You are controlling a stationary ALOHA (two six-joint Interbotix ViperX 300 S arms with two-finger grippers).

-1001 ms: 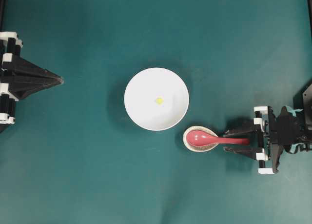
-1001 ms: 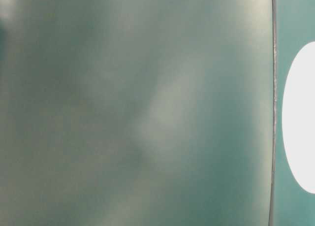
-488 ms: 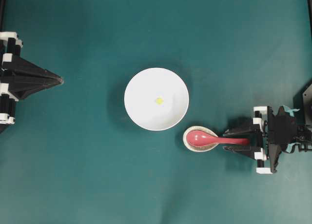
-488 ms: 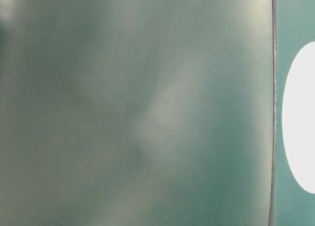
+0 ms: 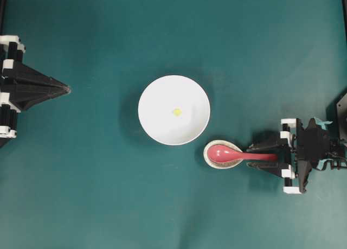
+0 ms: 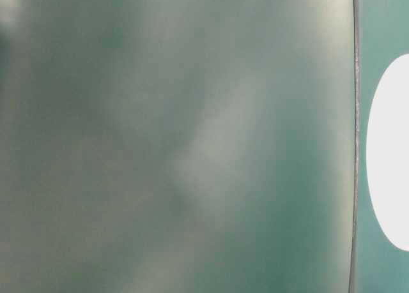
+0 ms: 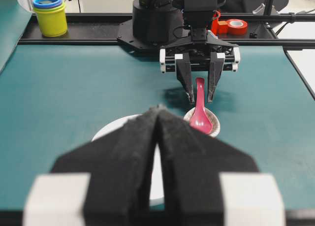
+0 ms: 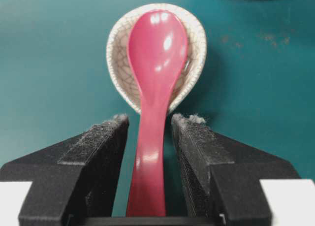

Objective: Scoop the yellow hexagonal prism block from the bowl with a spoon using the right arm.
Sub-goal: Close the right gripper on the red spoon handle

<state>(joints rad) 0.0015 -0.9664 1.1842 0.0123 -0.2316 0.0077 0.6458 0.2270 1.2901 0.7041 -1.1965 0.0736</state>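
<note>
Left of the bowl [image 5: 152, 97], the left gripper [image 5: 65, 89] rests closed and empty. The yellow hexagonal prism block [image 5: 177, 112] lies unscooped inside the bowl. Right of the bowl, the spoon [image 5: 230, 153] sits in a speckled dish [image 5: 206, 151]; the right gripper [image 8: 148, 125] straddles its handle, jaws parted, not yet gripping.

One bowl [image 5: 173, 127], one spoon [image 5: 233, 154], one small dish [image 5: 209, 158], seemingly one yellow block [image 5: 177, 112].

bowl [image 5: 162, 124]: plain white
block [image 5: 177, 112]: yellow
spoon [image 8: 155, 78]: glossy red-pink
small dish [image 8: 118, 58]: off-white, crackled
counter [image 5: 97, 195]: teal
</note>
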